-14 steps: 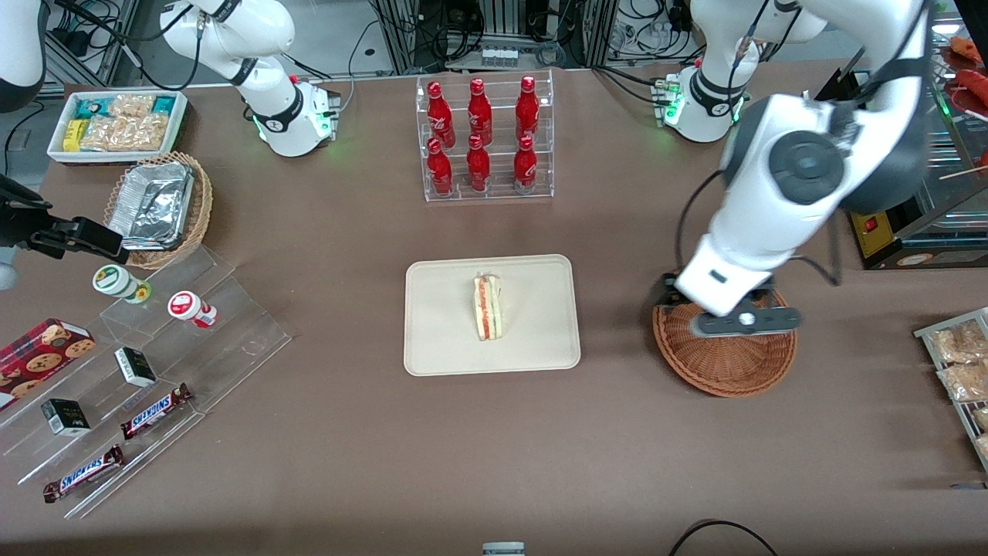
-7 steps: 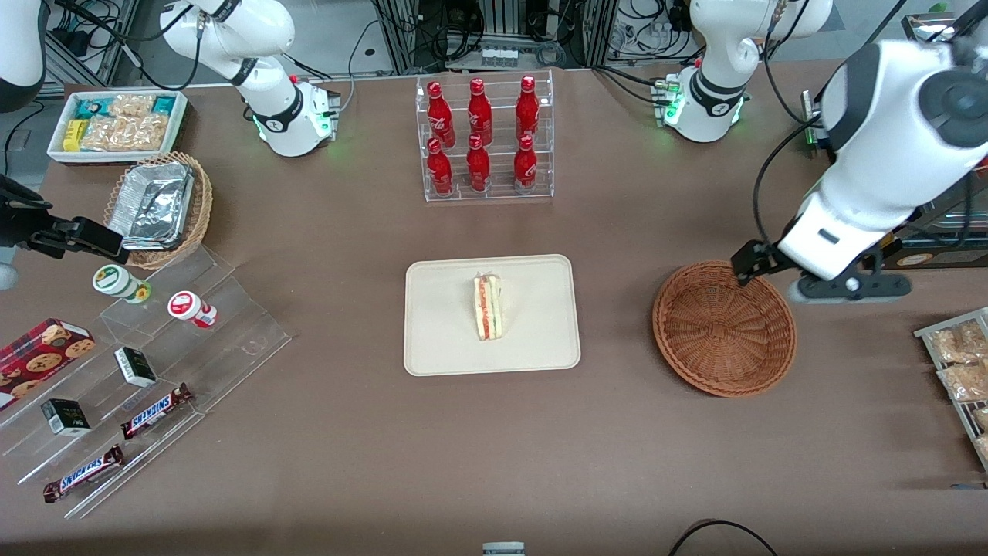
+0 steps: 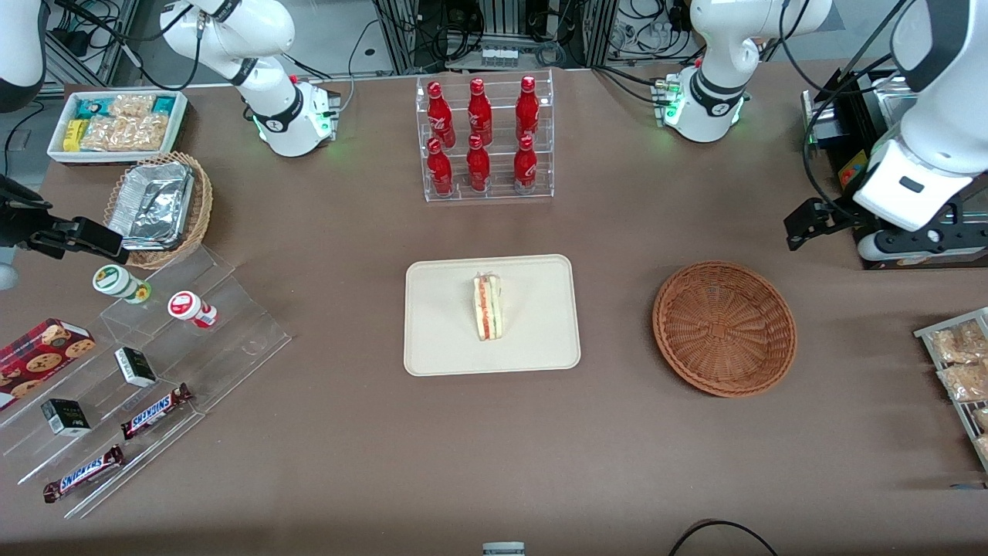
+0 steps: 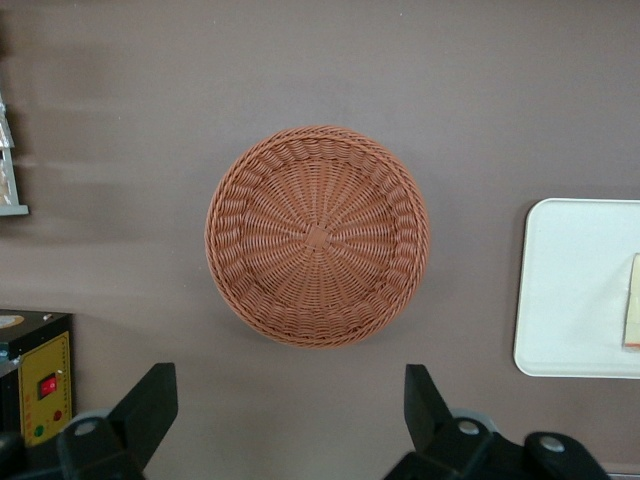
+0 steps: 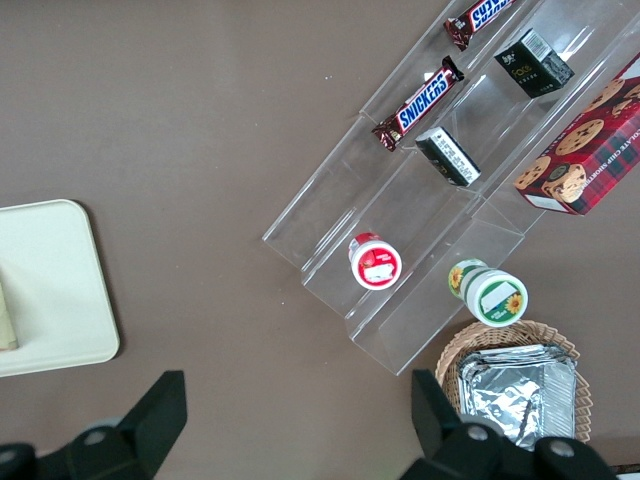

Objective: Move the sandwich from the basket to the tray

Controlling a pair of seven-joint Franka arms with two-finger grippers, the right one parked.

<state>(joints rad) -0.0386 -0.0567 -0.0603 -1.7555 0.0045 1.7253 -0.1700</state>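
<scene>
The sandwich point(image 3: 487, 307) lies on the cream tray point(image 3: 448, 340) at the middle of the table, its red filling edge facing up. The reddish-brown wicker basket point(image 3: 724, 328) stands beside the tray toward the working arm's end, with nothing in it. My left gripper point(image 3: 915, 243) hangs high above the table, out past the basket at that end and a little farther from the front camera. The left wrist view looks down on the basket point(image 4: 317, 236), a strip of tray point(image 4: 580, 290) and a sliver of sandwich point(image 4: 634, 315). There the gripper point(image 4: 288, 400) is open, its fingers point(image 4: 155, 400) wide apart around nothing.
A clear rack of red bottles point(image 3: 485, 139) stands farther from the camera than the tray. A black and yellow device point(image 4: 35, 370) sits to one side of the gripper. Snack packets point(image 3: 961, 363) lie at the working arm's end. Acrylic steps with snacks point(image 3: 154, 363) and a foil-tray basket point(image 3: 158, 205) are toward the parked arm's.
My gripper has swung from high over the basket out toward the working arm's end of the table and risen. The sandwich, tray and basket have not moved.
</scene>
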